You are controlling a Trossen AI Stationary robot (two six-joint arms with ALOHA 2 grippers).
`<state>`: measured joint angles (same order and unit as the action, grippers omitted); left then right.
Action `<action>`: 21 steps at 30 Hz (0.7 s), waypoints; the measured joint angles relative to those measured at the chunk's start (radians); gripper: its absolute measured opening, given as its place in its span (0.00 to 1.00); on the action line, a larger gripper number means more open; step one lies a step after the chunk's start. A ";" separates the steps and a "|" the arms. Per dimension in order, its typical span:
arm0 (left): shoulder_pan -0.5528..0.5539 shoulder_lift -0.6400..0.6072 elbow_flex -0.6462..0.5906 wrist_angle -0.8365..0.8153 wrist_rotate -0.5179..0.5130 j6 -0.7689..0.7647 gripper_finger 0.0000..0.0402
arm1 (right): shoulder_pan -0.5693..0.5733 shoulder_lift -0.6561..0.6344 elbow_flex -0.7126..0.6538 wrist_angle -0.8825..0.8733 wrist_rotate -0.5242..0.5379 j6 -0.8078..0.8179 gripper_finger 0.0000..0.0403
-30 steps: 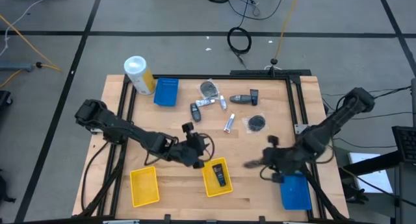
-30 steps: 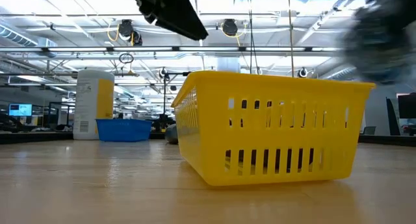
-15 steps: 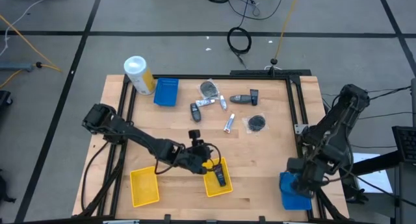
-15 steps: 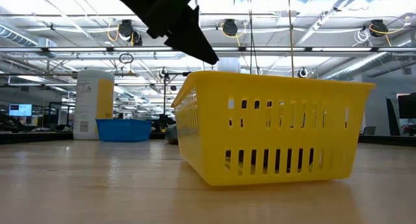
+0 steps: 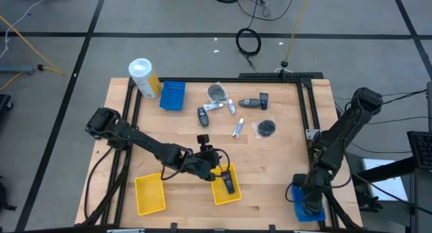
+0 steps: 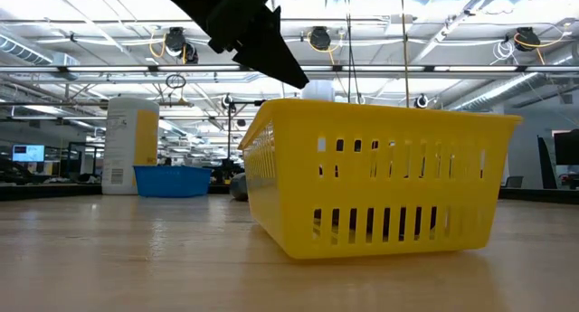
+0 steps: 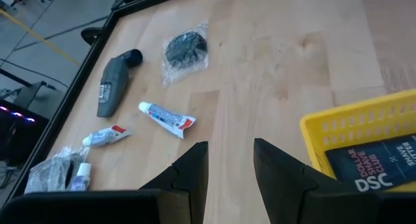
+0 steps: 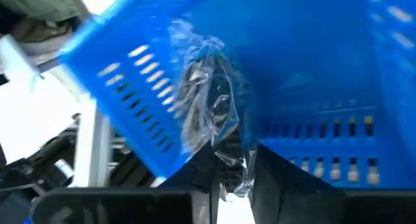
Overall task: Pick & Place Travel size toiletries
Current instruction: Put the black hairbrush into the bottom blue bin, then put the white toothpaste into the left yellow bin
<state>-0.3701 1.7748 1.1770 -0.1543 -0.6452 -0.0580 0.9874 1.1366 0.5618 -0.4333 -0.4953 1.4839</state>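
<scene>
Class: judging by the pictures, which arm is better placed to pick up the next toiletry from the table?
Probably left: its hand hovers mid-table, empty; the right hand holds a packet over the blue tray.

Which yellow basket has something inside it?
The yellow plastic basket beside the left tool holds a dark packet. The other yellow plastic basket, nearer the table's left corner, shows nothing inside.

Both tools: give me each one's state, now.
Left tool: open, empty, beside the yellow tray.
Right tool: closed on a clear-wrapped packet, over the blue tray.
</scene>
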 joint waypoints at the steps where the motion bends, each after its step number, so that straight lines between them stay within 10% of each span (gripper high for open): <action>1: 0.003 0.000 0.000 0.000 0.000 -0.001 0.30 | 0.000 0.000 -0.012 0.004 0.001 0.006 0.12; 14: 0.017 0.000 0.000 0.006 0.065 -0.008 0.30 | -0.035 -0.089 -0.071 0.000 0.129 0.016 0.43; 21: 0.017 0.000 0.000 0.037 0.069 0.000 0.30 | -0.066 -0.152 -0.069 -0.004 0.206 0.018 0.40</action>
<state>-0.3527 1.7752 1.1770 -0.1173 -0.5758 -0.0579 0.9219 0.9850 0.4926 -0.4371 -0.2896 1.5017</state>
